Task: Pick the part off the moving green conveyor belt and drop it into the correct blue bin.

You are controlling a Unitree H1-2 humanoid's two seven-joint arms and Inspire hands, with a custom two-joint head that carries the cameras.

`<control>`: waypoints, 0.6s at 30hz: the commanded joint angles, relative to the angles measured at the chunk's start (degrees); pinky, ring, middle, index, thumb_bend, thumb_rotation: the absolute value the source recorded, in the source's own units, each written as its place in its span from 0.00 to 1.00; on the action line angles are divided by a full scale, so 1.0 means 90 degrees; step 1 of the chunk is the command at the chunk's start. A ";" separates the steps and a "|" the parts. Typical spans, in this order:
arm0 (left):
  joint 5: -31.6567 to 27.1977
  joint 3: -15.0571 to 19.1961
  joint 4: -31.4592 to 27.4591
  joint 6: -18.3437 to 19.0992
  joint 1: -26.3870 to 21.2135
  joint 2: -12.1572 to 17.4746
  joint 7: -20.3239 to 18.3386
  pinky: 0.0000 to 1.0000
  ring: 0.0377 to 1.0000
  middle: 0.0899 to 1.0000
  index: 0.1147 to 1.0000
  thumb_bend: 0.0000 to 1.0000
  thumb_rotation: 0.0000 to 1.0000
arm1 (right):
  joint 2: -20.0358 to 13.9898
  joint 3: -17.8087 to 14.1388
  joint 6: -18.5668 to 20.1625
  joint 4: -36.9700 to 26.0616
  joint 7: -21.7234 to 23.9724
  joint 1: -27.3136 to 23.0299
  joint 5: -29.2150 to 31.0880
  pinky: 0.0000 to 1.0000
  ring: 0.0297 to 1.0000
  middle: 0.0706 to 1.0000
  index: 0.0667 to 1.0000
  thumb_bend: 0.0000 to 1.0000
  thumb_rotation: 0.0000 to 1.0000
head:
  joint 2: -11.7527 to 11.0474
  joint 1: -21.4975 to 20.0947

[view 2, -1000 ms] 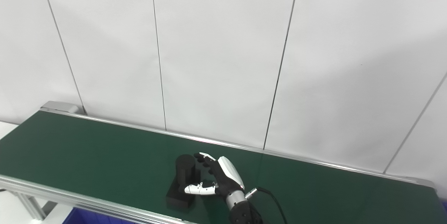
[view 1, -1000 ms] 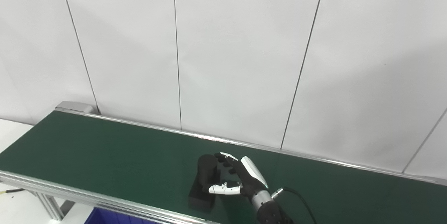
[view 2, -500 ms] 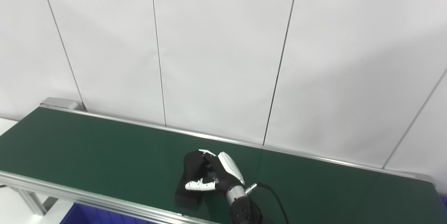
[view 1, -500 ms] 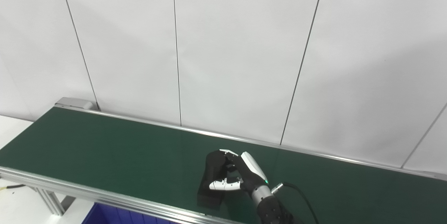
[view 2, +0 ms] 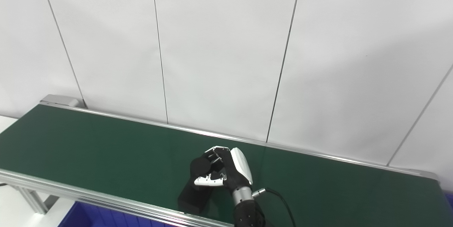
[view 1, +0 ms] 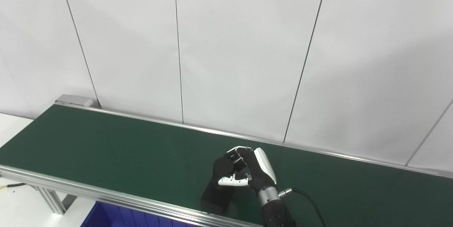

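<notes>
A black part, a round post on a block base, stands on the green conveyor belt near its front rail. My right hand comes in from the bottom edge. Its fingers are wrapped over the round post from the far side and its white thumb presses the near side. The hand is shut on the part. The part leans, with its block end low by the rail; I cannot tell if it is off the belt. It also shows in the right eye view. My left hand is not in view.
A blue bin shows below the belt's front rail at the bottom left. A black cable runs from the wrist over the belt. A white panel wall stands right behind the belt's back rail.
The fingers have closed from open around the post to a full grip. Hand and part have shifted a little to the right, and the part now leans. The view has also shifted slightly.
</notes>
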 commanded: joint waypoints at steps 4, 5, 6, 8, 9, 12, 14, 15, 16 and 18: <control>-0.0090 0.0006 -0.0266 -0.0015 0.0004 0.0017 -0.0052 0.81 0.81 0.83 0.81 1.00 0.19 | 0.0145 -0.0073 -0.0413 -0.0140 -0.0194 -0.0385 0.0063 0.42 0.44 0.49 0.43 0.50 0.00 | 0.0013 -0.0036; -0.0079 0.0007 -0.0279 0.0001 0.0007 0.0027 -0.0051 0.82 0.81 0.84 0.82 1.00 0.19 | 0.0148 -0.0084 -0.0399 -0.0151 -0.0186 -0.0384 0.0069 0.42 0.44 0.49 0.43 0.50 0.00 | 0.0015 -0.0044; -0.0080 0.0009 -0.0279 -0.0003 0.0007 0.0034 -0.0056 0.82 0.82 0.84 0.82 1.00 0.19 | 0.0152 -0.0099 -0.0402 -0.0160 -0.0189 -0.0381 0.0078 0.42 0.44 0.49 0.43 0.50 0.00 | 0.0015 -0.0048; -0.0097 0.0009 -0.0287 -0.0015 0.0010 0.0046 -0.0072 0.82 0.82 0.84 0.82 1.00 0.19 | 0.0156 -0.0122 -0.0431 -0.0166 -0.0205 -0.0378 0.0084 0.42 0.44 0.48 0.43 0.50 0.00 | 0.0007 -0.0055; -0.0106 0.0009 -0.0302 -0.0006 0.0015 0.0051 -0.0079 0.81 0.82 0.84 0.82 1.00 0.19 | 0.0158 -0.0133 -0.0436 -0.0174 -0.0205 -0.0375 0.0089 0.42 0.44 0.48 0.43 0.50 0.00 | 0.0007 -0.0062; -0.0159 0.0020 -0.0332 0.0069 0.0026 0.0050 -0.0092 0.82 0.82 0.84 0.82 1.00 0.17 | 0.0157 -0.0160 -0.0455 -0.0209 -0.0221 -0.0361 0.0088 0.42 0.44 0.48 0.43 0.50 0.00 | 0.0008 -0.0073; -0.0172 0.0020 -0.0316 0.0067 0.0020 0.0058 -0.0096 0.83 0.83 0.84 0.82 1.00 0.17 | 0.0159 -0.0171 -0.0434 -0.0240 -0.0240 -0.0352 0.0074 0.41 0.44 0.48 0.43 0.50 0.00 | -0.0001 -0.0082; -0.0154 0.0020 -0.0302 0.0054 0.0013 0.0066 -0.0087 0.83 0.83 0.84 0.82 1.00 0.17 | 0.0161 -0.0182 -0.0439 -0.0245 -0.0255 -0.0351 0.0078 0.41 0.44 0.48 0.43 0.50 0.00 | -0.0008 -0.0098; -0.0142 0.0018 -0.0295 0.0047 0.0008 0.0075 -0.0080 0.82 0.83 0.84 0.82 1.00 0.18 | 0.0164 -0.0199 -0.0445 -0.0255 -0.0269 -0.0347 0.0092 0.40 0.44 0.48 0.44 0.50 0.00 | -0.0008 -0.0098; -0.0171 0.0020 -0.0271 0.0020 -0.0005 0.0084 -0.0093 0.81 0.82 0.84 0.82 1.00 0.17 | 0.0157 -0.0229 -0.0493 -0.0291 -0.0292 -0.0337 0.0112 0.40 0.44 0.47 0.45 0.50 0.00 | -0.0024 -0.0120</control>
